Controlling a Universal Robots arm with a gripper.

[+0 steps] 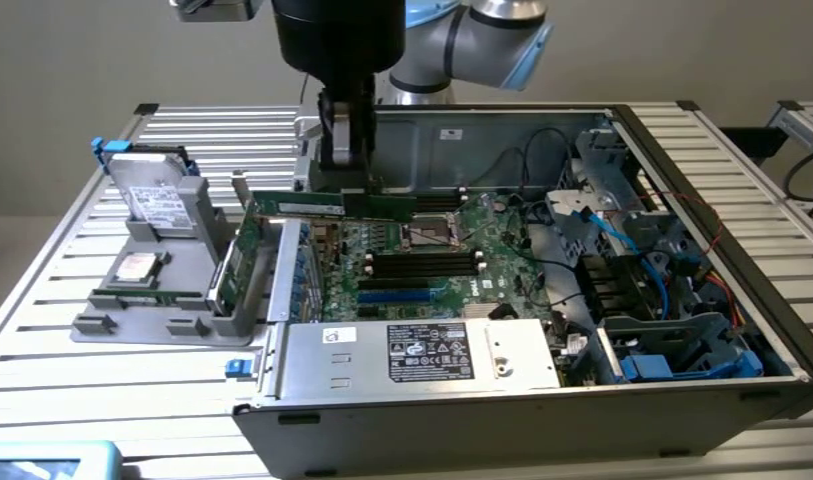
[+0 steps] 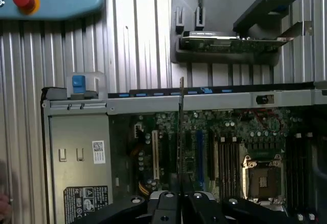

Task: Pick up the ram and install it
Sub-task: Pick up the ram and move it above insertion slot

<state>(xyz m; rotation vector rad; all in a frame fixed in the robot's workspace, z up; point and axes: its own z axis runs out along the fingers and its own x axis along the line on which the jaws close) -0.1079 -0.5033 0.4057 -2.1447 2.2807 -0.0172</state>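
Gripper: the gripper (image 1: 342, 186) (image 2: 181, 197) is clenched on the ram, its fingers pinching the stick's upper edge near the middle.
Ram: the ram (image 1: 299, 206) (image 2: 181, 132) hangs level and on edge in that grasp, lifted above the motherboard (image 1: 493, 250) inside the open computer case (image 1: 513, 425).
Ram's place: in the exterior view it sits to the left of the CPU socket (image 1: 426, 237); from the wrist it shows edge-on as a thin line.
Memory slots: the black memory slots (image 1: 420, 266) lie apart from the ram.
Counter: the ribbed metal counter (image 1: 113, 390) carries the case and a grey holder (image 1: 153, 325) with a hard drive (image 1: 157, 195).
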